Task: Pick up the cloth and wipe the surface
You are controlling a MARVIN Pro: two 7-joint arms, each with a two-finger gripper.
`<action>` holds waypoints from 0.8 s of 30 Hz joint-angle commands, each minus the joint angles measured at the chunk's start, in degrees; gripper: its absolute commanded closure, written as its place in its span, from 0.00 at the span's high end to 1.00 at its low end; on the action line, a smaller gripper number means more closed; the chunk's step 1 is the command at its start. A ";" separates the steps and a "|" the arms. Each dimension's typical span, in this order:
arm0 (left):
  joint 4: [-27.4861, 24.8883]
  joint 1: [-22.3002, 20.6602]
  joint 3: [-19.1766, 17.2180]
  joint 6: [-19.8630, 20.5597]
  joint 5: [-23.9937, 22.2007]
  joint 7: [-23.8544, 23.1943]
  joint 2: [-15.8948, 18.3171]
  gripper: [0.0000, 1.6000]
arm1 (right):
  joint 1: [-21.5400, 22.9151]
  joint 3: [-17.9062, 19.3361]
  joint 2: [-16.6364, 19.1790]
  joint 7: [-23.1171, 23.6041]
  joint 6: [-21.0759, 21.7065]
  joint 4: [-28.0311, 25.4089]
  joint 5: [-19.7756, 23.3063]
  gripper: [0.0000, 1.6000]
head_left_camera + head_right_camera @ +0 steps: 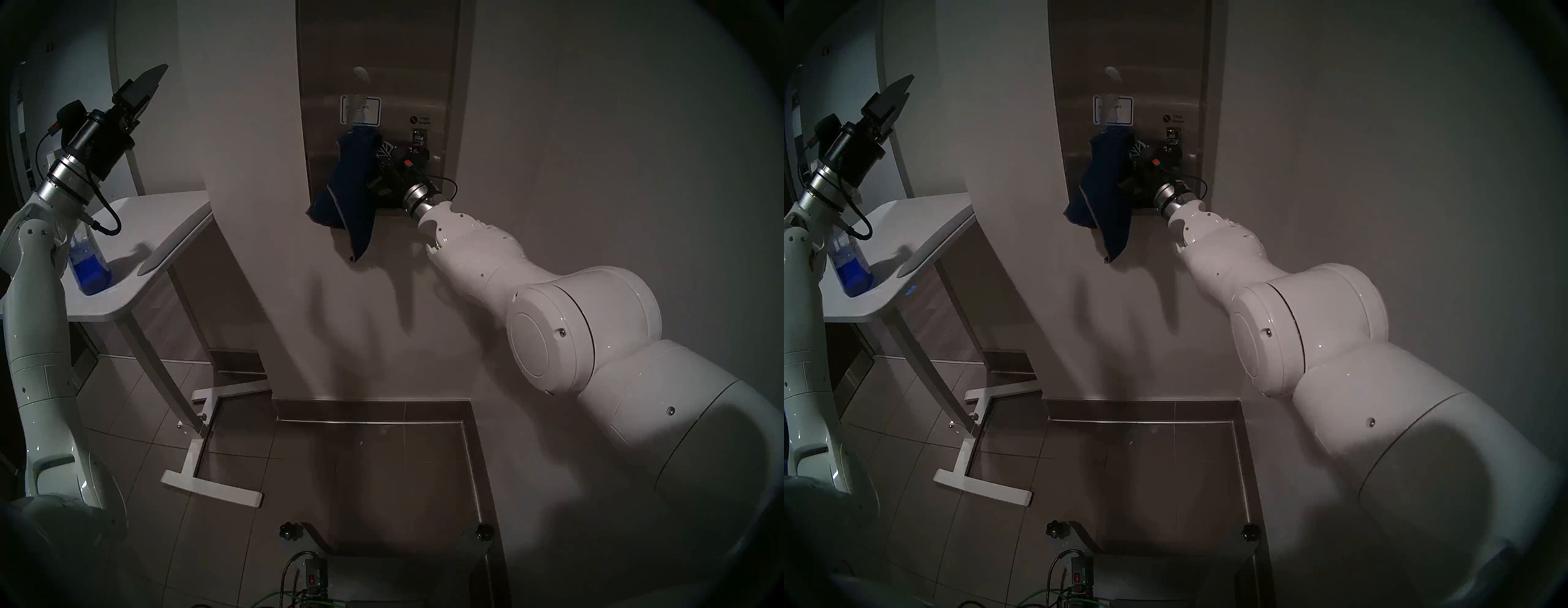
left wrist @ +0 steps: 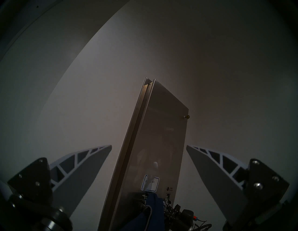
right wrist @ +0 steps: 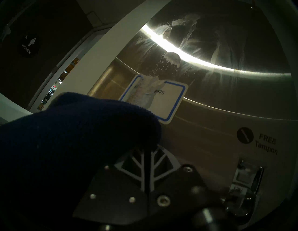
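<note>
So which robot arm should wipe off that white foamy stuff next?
The right. Its right gripper is shut on the cloth, at the steel dispenser front just below the white foam. The left gripper is open, empty and off to the side.

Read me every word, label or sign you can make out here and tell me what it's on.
"FREE Tampon", beside a round dark symbol: on the steel dispenser front, lower right.
"...ADS": on the white blue-bordered label; its first letters are hidden under white smears.
"WOMEN", with figure pictograms: on the round dark door sign.
Small print on the metal lever: too small to read.
</note>
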 commanded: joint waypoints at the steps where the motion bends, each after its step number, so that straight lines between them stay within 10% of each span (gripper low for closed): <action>1: -1.98 -0.74 -0.91 0.18 -0.80 0.65 -0.28 1.00 | -0.67 -0.92 -0.27 -3.31 1.00 0.18 -1.22 0.00; 24: -2.93 -0.38 -2.26 0.79 -0.88 5.15 -2.70 1.00 | 0.41 -3.91 -3.35 -8.63 4.80 -0.07 -4.58 0.00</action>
